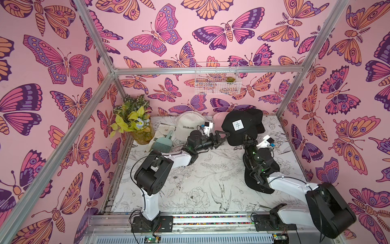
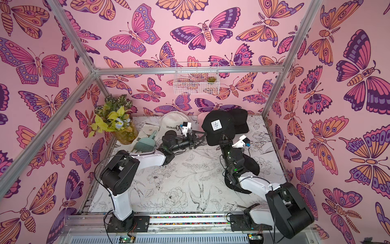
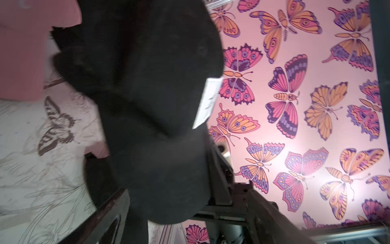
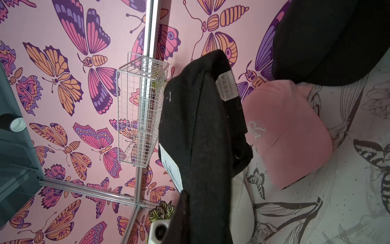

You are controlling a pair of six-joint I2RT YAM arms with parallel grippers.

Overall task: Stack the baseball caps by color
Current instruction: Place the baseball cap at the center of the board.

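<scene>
In both top views a black baseball cap with a white square patch (image 1: 238, 125) (image 2: 217, 124) hangs above the table's back. My right gripper (image 1: 247, 138) is shut on its brim from below. My left gripper (image 1: 222, 136) stands open at the cap's left side. In the left wrist view the dark fabric (image 3: 160, 105) lies between the wide-apart fingers (image 3: 109, 209). Behind it rest a pink cap (image 4: 285, 131), a cream "COLORADO" cap (image 1: 188, 124) and another black cap (image 1: 256, 118). A third black cap (image 1: 250, 179) lies under my right arm.
A potted plant (image 1: 135, 124) stands in the back left corner, with a teal comb-like brush (image 1: 163, 143) on a cream cloth beside it. A white wire basket (image 1: 217, 78) hangs on the back wall. Aluminium frame posts (image 1: 295, 80) bound the table.
</scene>
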